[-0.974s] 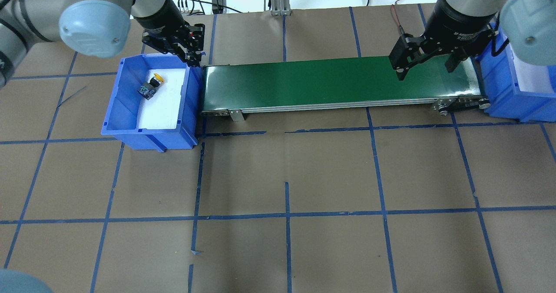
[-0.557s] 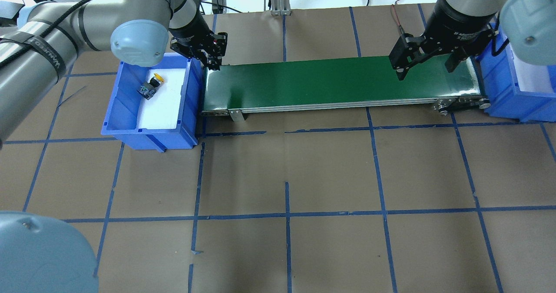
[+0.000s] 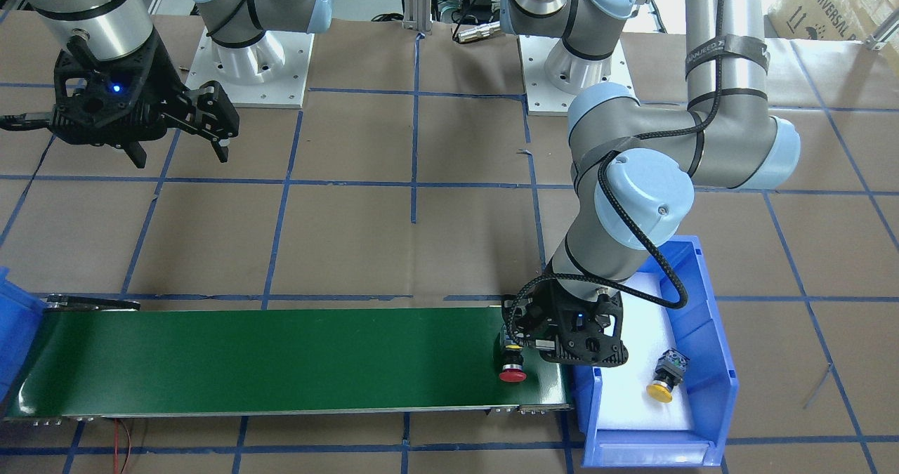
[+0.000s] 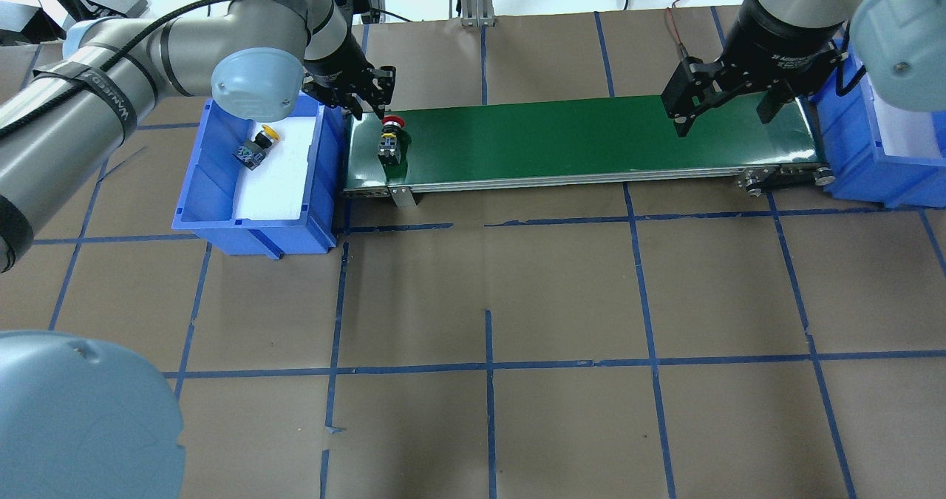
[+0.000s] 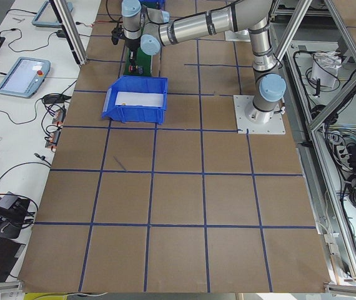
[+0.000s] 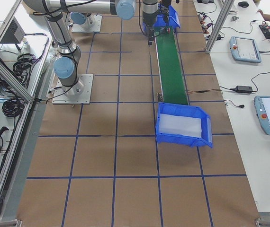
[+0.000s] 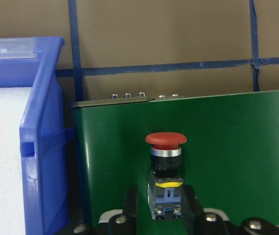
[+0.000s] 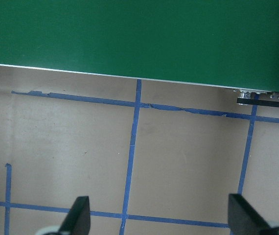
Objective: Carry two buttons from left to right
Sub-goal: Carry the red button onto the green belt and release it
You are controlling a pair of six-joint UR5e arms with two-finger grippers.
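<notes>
The red-capped button (image 4: 389,140) lies on the left end of the green conveyor belt (image 4: 576,140), cap pointing to the far side. It also shows in the front view (image 3: 513,370). My left gripper (image 4: 372,112) hangs just above it. In the left wrist view the fingers (image 7: 131,205) flank the button's body (image 7: 165,161), with a strip of belt showing on one side, so the gripper is open. The yellow-capped button (image 4: 256,148) lies on white foam in the left blue bin (image 4: 214,181). My right gripper (image 4: 724,118) is open and empty over the belt's right end.
A second blue bin (image 4: 872,166) stands against the belt's right end. The belt's metal frame and rollers (image 4: 783,177) stick out at that end. Brown table paper with blue tape lines (image 4: 488,336) covers the table.
My left gripper has moved right, from the left bin's far corner to the belt's left end. The red button, hidden before, now shows on the belt. The right arm has not moved.
</notes>
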